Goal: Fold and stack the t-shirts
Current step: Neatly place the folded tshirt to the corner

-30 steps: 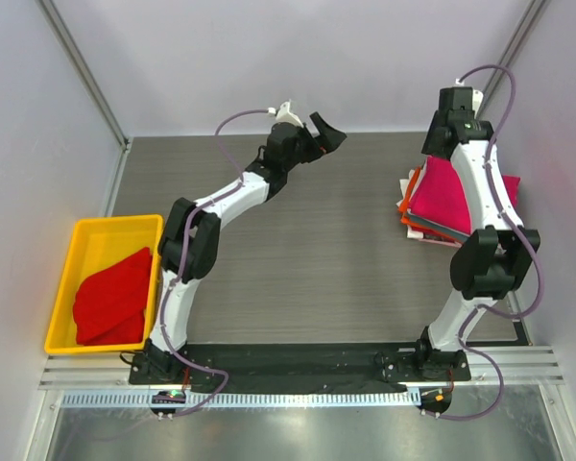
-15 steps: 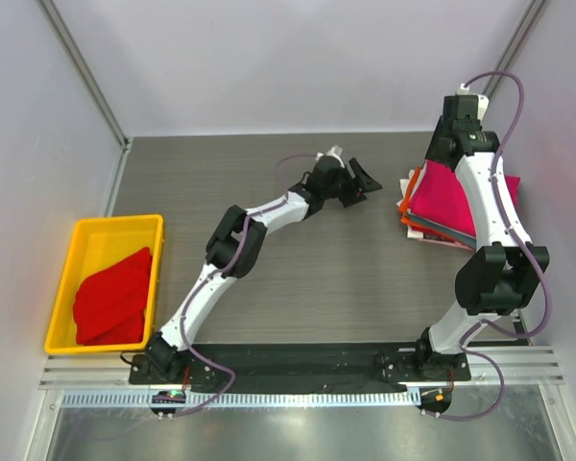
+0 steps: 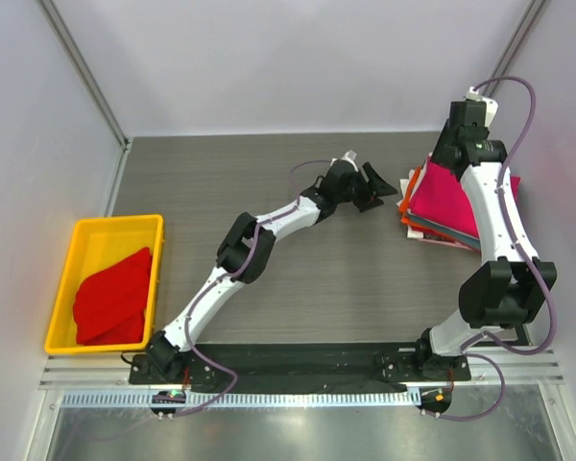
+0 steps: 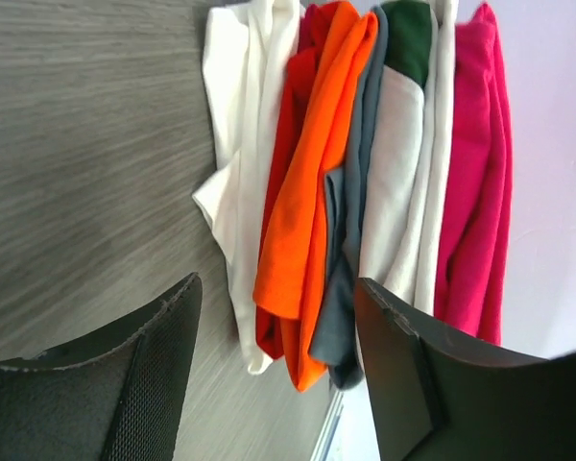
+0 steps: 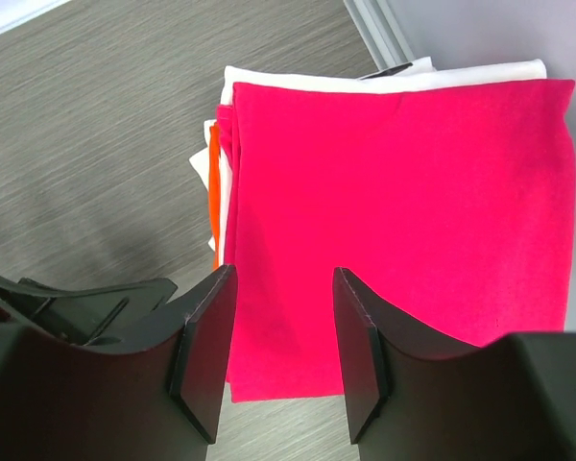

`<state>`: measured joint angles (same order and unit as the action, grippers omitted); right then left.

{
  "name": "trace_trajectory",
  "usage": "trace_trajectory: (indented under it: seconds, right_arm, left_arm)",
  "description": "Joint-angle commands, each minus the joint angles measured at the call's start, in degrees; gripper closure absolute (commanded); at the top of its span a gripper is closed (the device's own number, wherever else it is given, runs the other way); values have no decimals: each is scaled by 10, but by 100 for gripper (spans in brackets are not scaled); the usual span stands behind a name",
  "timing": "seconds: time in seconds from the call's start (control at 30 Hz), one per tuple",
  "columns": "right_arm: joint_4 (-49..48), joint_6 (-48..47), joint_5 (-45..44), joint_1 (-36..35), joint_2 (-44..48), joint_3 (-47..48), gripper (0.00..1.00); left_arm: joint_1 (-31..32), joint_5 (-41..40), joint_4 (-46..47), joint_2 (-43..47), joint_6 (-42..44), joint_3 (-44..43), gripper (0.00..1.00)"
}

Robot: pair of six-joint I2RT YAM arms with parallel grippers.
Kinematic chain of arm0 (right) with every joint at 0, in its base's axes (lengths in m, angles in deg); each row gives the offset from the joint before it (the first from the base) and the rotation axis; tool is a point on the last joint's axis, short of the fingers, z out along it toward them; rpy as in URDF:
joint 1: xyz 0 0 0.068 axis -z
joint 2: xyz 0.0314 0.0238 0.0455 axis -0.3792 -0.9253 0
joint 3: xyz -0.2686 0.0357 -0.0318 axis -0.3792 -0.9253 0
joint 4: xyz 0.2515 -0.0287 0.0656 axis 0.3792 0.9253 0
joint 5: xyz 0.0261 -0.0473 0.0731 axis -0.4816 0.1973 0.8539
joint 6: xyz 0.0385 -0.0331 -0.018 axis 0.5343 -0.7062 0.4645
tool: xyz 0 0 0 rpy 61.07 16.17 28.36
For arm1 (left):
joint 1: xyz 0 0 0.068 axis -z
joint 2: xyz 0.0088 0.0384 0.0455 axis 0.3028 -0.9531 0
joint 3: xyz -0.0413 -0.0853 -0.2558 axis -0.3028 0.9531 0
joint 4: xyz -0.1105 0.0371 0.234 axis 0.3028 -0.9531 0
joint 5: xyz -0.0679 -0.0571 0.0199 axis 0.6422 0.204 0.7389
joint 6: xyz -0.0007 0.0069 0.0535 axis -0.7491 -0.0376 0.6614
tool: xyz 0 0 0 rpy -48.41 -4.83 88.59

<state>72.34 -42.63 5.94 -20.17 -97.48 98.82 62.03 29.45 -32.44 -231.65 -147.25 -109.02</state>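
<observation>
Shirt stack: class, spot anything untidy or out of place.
The stack has a ragged left edge: an orange layer and a white layer poke out past the magenta top shirt. A red shirt lies in the yellow tray.

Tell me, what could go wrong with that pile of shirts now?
The open left gripper sits right beside the stack's uneven side, where the orange shirt sticks out; a nudge might snag it and skew the pile. The open right gripper hovers over the magenta shirt on top; dragging there could wrinkle it. Both grippers are close and might bump.
</observation>
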Motion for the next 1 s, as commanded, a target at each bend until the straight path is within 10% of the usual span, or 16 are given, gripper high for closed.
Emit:
trace_trajectory:
  seconds: [0.0, 0.6, 0.97]
  right_arm:
    - [-30, 7, -4, 6, 35, -11, 50]
    - [-51, 16, 47, 76, 86, -79, 51]
    - [-63, 21, 72, 90, 92, -101, 52]
  left_arm:
    - [4, -1, 5, -32, -29, -40, 35]
    - [47, -85, 23, -103, -85, -122, 47]
    - [60, -86, 74, -112, -106, -122, 88]
